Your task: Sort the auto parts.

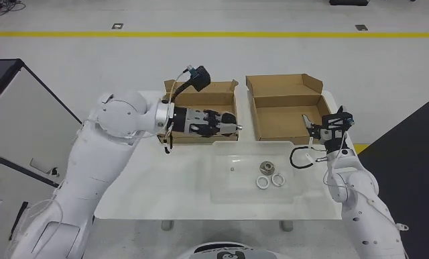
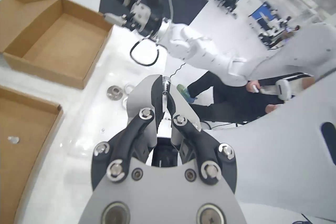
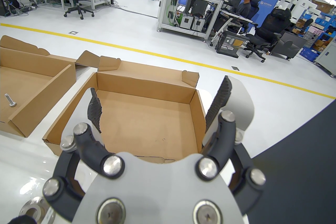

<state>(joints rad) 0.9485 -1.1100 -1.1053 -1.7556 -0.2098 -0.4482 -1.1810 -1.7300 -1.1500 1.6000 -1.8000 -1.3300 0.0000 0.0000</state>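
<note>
Our left gripper (image 2: 164, 93) is clamped on a small silver threaded bolt (image 2: 166, 85) by the near corner of the left brown cardboard box (image 1: 214, 98), which holds another silver bolt (image 3: 10, 100). Our right gripper (image 3: 159, 84), fingers apart, hangs at the near wall of the right brown cardboard box (image 3: 147, 117).

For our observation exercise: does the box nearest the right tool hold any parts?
No, the box shows only bare cardboard inside.
</note>
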